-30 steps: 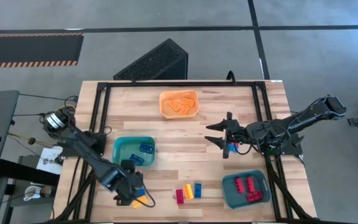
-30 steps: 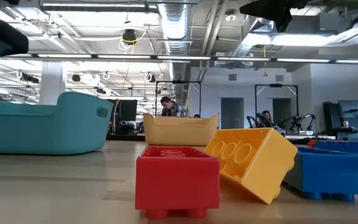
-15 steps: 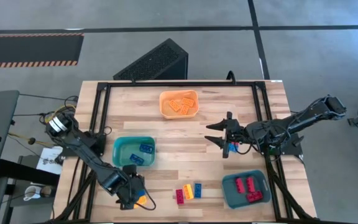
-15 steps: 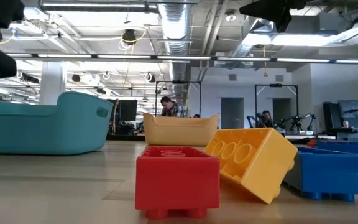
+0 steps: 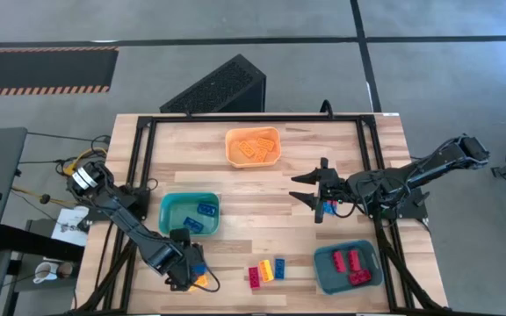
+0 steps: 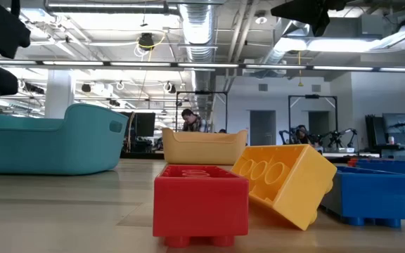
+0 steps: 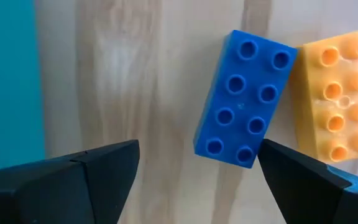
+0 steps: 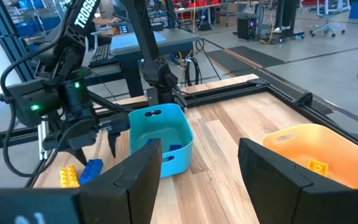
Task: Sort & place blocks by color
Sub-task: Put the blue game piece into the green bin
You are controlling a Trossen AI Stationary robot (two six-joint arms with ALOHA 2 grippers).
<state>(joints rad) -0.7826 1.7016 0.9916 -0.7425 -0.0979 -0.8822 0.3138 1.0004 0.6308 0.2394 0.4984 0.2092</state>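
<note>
Left gripper [image 7: 197, 180] hangs at lower left of high view, jaws spread over a blue block [image 7: 244, 99] lying flat on the table [image 5: 297, 228], not touching it; a yellow block [image 7: 334, 102] sits just beside. Right gripper [image 5: 316, 195] hovers centre-right, jaws apart, nothing between them. Three blocks [image 5: 266, 270] (red, yellow, blue) in a row lower centre. Others lie in the orange bin [image 5: 253, 147] up top and two teal bins [image 5: 190, 215]. "TROSSEN" partly readable on left arm [image 8: 84, 12], upper left of right wrist view.

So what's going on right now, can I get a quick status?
Left gripper open above a blue block beside a yellow block. Right gripper open mid-table, waiting. Nothing in the way.
</note>
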